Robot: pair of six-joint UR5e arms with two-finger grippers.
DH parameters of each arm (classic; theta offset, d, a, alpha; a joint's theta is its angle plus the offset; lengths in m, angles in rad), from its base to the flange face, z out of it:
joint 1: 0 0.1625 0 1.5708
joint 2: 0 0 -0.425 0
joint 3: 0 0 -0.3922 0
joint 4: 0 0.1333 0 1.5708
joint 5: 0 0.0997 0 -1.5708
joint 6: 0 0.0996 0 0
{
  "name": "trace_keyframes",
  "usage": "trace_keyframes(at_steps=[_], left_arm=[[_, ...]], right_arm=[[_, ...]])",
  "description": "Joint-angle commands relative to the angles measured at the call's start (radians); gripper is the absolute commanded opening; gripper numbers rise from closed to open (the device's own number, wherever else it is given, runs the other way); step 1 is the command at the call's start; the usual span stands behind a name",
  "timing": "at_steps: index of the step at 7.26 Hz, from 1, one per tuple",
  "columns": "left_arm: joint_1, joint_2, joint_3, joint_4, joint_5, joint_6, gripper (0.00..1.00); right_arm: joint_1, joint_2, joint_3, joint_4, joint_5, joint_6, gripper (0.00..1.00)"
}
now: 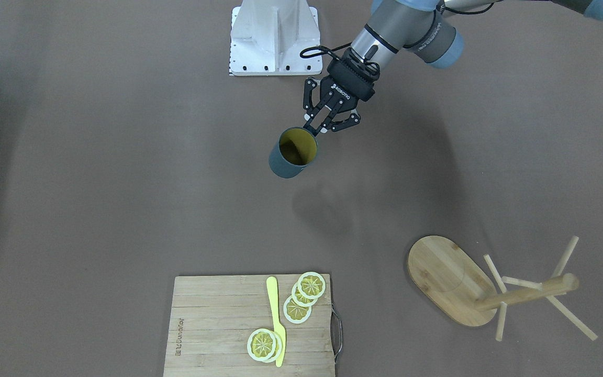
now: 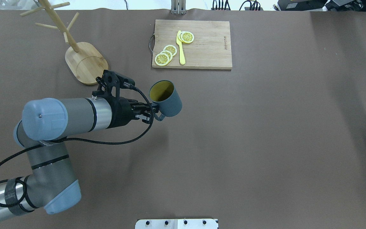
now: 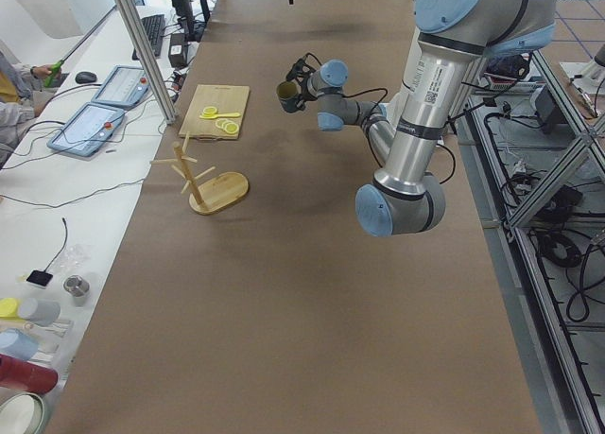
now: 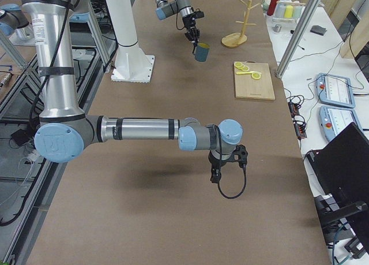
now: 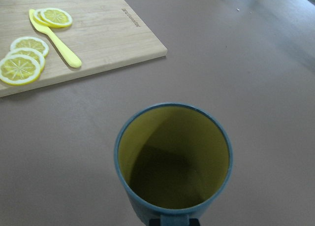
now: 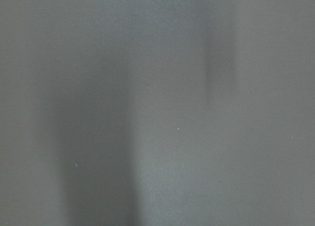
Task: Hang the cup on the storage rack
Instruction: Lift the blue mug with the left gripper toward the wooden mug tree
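Note:
The dark teal-blue cup [image 1: 284,166] with a yellow interior hangs above the table, mouth up and slightly tilted. My left gripper [image 1: 318,127] is shut on its handle; in the overhead view the gripper [image 2: 152,114] pinches the handle beside the cup [image 2: 170,103]. The left wrist view looks down into the cup [image 5: 172,157]. The bamboo storage rack [image 1: 443,277] stands apart, at the table's far left in the overhead view [image 2: 86,63], with bare pegs. My right gripper [image 4: 214,175] shows in the exterior right view and at the top edge of the exterior left view, low over the table; I cannot tell whether it is open.
A wooden cutting board [image 2: 205,47] with lemon slices [image 2: 165,55] and a yellow knife [image 2: 180,47] lies at the far side, between cup and table edge. The white robot base [image 1: 274,36] stands at the near edge. The right wrist view shows only blurred table surface.

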Motion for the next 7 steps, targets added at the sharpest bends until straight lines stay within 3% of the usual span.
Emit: trace_keyframes(at_steps=[1, 3, 5, 7], left_arm=[[-0.070, 0.001, 0.021, -0.050, -0.011, -0.098, 0.00], [-0.155, 0.002, 0.045, -0.056, -0.055, -0.105, 0.00], [-0.322, -0.007, 0.134, -0.055, -0.262, -0.106, 0.00], [-0.381, -0.010, 0.185, -0.059, -0.304, -0.110, 0.00]], right_arm=[[0.011, -0.001, 0.004, 0.001, 0.002, -0.001, 1.00], [0.011, -0.001, 0.003, 0.001, 0.000, -0.007, 1.00], [0.024, -0.007, 0.000, 0.001, 0.000, -0.011, 1.00], [0.052, -0.017, 0.000, 0.001, 0.000, -0.013, 1.00]])
